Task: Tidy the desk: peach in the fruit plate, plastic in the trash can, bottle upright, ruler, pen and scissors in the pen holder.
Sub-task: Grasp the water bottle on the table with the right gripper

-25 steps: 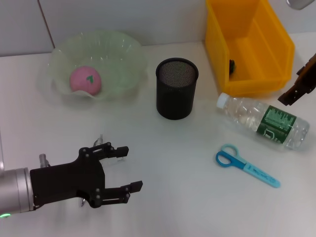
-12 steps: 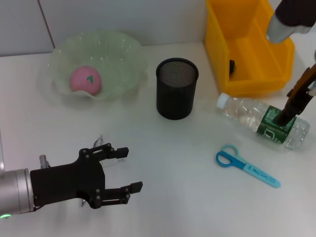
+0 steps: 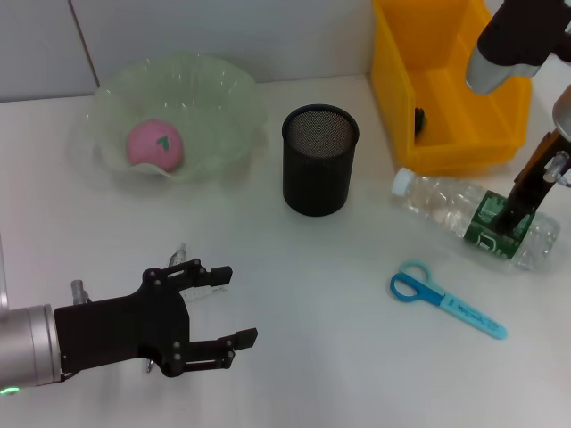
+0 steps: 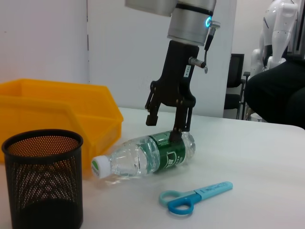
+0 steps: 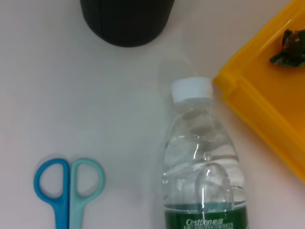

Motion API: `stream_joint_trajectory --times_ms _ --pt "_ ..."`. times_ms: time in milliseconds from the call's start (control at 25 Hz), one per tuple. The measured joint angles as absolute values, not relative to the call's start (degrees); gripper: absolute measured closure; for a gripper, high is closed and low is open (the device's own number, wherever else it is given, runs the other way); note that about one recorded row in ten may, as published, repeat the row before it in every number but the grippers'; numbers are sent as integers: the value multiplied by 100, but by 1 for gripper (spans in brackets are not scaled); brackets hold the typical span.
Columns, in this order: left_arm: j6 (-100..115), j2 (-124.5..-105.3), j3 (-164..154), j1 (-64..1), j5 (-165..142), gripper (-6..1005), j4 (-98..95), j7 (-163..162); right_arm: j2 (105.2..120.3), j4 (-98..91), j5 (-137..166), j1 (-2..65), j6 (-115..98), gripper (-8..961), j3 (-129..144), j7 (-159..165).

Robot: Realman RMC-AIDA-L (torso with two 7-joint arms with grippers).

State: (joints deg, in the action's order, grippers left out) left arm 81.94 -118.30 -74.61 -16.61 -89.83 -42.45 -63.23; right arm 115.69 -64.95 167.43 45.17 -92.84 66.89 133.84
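Right gripper open astride lying bottle.

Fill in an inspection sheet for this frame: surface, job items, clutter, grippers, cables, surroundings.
Surface: white desk, no spills seen.
Job items: peach sits in the fruit plate; bottle lies on its side, cap on, beside the yellow bin; scissors lie flat on the desk; mesh pen holder is upright; ruler and pen partly hidden under the left gripper.
Clutter: a small dark scrap inside the yellow bin.
Grippers: right gripper is over the bottle's green label, fingers open astride it; left gripper is parked at the near left, open, holding nothing.
Cables: a short black one on the right arm's wrist.
Surroundings: white wall; office chairs and a white robot behind.
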Motion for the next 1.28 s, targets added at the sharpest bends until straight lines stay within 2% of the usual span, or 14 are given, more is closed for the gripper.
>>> stream_joint_trajectory --times_ms 1280 --pt "8188 -11830 -7500 -1668 -8982 172 -4245 -6330 11638 -5112 16734 4659 -8178 113 6829 13575"
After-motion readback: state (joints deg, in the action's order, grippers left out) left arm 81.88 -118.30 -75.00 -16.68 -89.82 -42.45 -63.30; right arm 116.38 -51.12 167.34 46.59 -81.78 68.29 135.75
